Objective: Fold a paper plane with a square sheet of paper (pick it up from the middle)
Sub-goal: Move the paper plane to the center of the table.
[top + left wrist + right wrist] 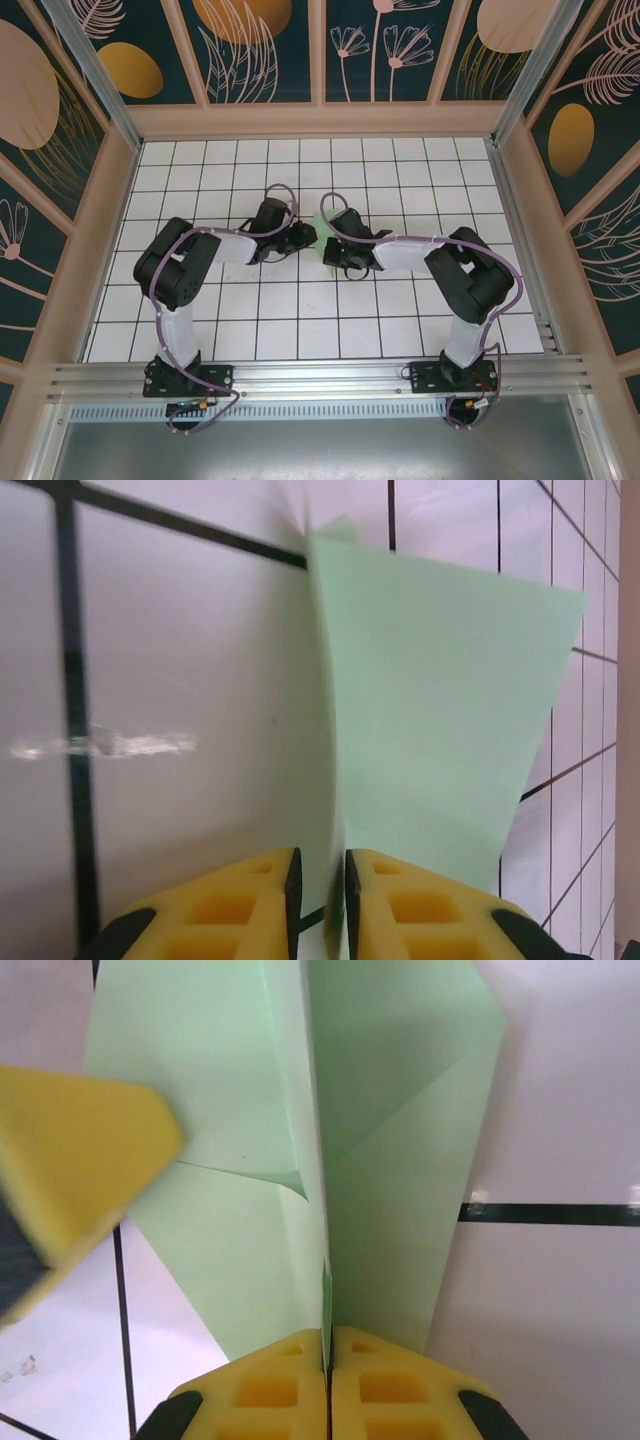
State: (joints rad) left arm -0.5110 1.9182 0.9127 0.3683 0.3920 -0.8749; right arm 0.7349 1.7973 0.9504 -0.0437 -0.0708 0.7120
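Note:
The pale green square sheet of paper point(322, 243) sits mid-table between both arms, folded along a raised centre crease with corner flaps, so it has the shape of a paper plane point(390, 1160). My right gripper point(328, 1360) is shut on the crease's near end, its pads pressed together with the paper edge between them. From the other side, my left gripper point(320, 880) is at the outer edge of the sheet's left wing, open a little, with a narrow gap beside the paper. One of its yellow fingers point(70, 1180) shows blurred over the left wing in the right wrist view.
The paper rests on a white tiled table point(300, 320) with black grid lines. Wooden-framed walls point(120, 170) with floral panels close in the left, right and far sides. An aluminium rail point(320, 378) carries both arm bases at the near edge.

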